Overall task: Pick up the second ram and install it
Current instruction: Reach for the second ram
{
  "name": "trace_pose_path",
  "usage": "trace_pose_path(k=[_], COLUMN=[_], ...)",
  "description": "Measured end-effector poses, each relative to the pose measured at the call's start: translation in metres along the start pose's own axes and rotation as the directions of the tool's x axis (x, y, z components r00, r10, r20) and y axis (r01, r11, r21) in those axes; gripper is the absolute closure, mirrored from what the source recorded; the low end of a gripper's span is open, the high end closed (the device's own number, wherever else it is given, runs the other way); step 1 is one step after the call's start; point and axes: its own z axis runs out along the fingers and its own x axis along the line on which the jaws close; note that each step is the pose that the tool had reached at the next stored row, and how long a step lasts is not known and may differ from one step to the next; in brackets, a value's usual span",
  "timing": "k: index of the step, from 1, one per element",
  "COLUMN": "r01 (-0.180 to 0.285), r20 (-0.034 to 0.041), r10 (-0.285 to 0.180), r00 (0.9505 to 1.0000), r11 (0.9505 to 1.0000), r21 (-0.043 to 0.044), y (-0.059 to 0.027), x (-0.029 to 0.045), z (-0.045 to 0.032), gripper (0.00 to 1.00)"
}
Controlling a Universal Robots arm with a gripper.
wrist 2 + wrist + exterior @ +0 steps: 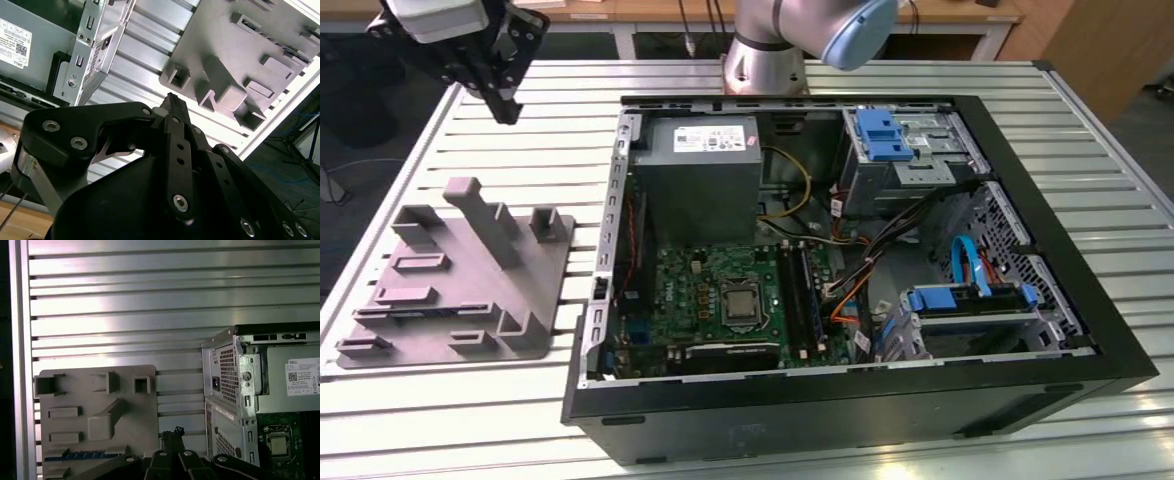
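Fingers: my fingers (507,108) are clenched tip to tip. Both wrist views show nothing between them, so I am carrying nothing.

Where I hang: high over the bench (520,400) towards the exterior view's left, well apart from both the tray and the case. From this height both wrist views take in the tray and a corner of the case, which I judge is the reason for staying up here.

Second ram: I take it to be the thin dark-bluish strip (82,455) lying edge-on in a long slot of the grey fixture tray (540,275). It is not gripped and is well apart from my fingers.

Why it sits so: the slot props it on its narrow edge. I judge this leaves the long upper edge free for a pinch from above.

Fixture tray: flat on the bench just beside the case, on the exterior view's left, with its posts and pockets facing up.

Computer case (854,400): it lies on its side with the panel off, so the motherboard (707,290) faces up and can be reached from above.

Memory slots (803,290): long dark strips beside the processor socket. I cannot tell how many hold a module.

Task standing: the pick-up is not yet made.
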Motion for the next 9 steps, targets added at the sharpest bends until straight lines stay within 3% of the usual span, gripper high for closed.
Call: trace_pose_path(k=[9], r01=[0.000], r20=[-0.0001], r10=[0.000], r00=[1.0000], r11=[1.0000], r21=[0.0000], y=[-0.0015], x=[0.0202], z=[-0.0004], gripper=[0.90])
